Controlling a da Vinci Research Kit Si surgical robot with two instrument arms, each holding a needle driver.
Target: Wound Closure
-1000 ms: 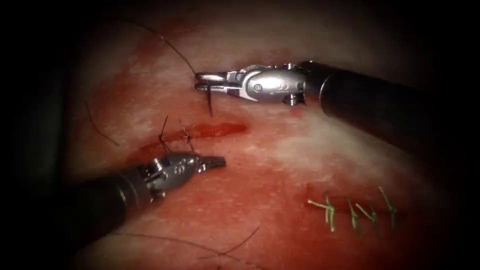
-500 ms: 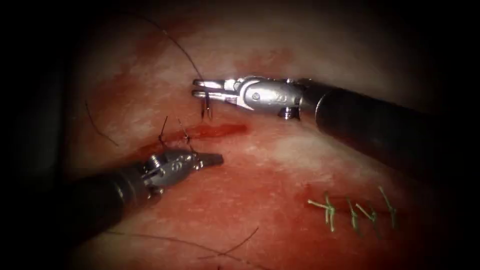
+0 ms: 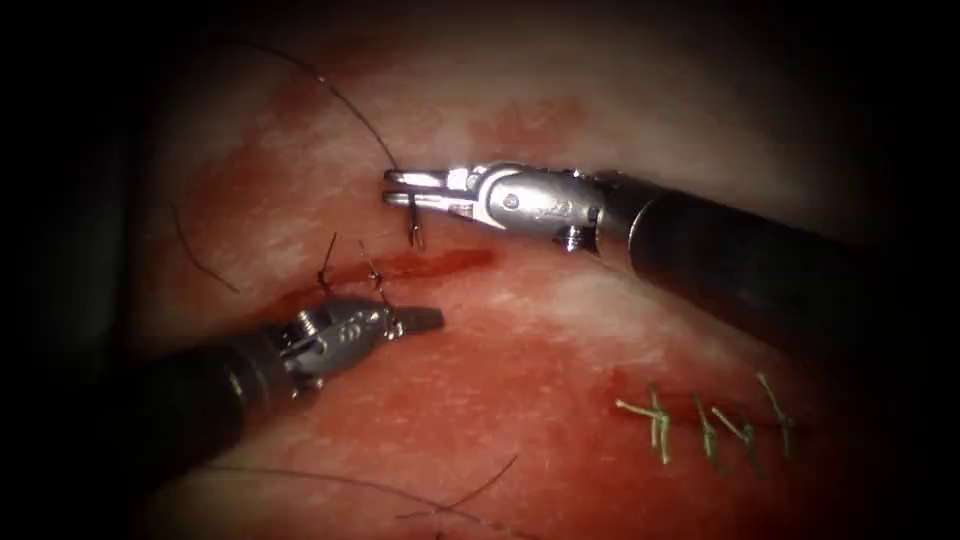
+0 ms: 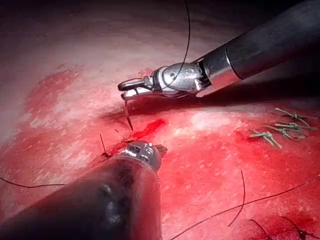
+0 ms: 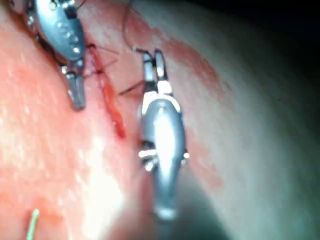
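Needle (image 3: 414, 225) hangs clamped in the right pincer (image 3: 400, 187) just above the cut (image 3: 420, 263), point not in the tissue (image 3: 560, 300). Left pincer (image 3: 425, 319) rests together and holds nothing. If the grip on the needle is weak, I judge it can twist and enter the tissue obliquely, or catch the stitch ends (image 3: 350, 265).

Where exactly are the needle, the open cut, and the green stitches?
needle (image 3: 413, 222), endoscope view: its dark shaft hanging below the right tool's jaws.
cut (image 3: 440, 262), endoscope view: the open red part.
green stitches (image 3: 706, 425), endoscope view: a middle stitch in the row.
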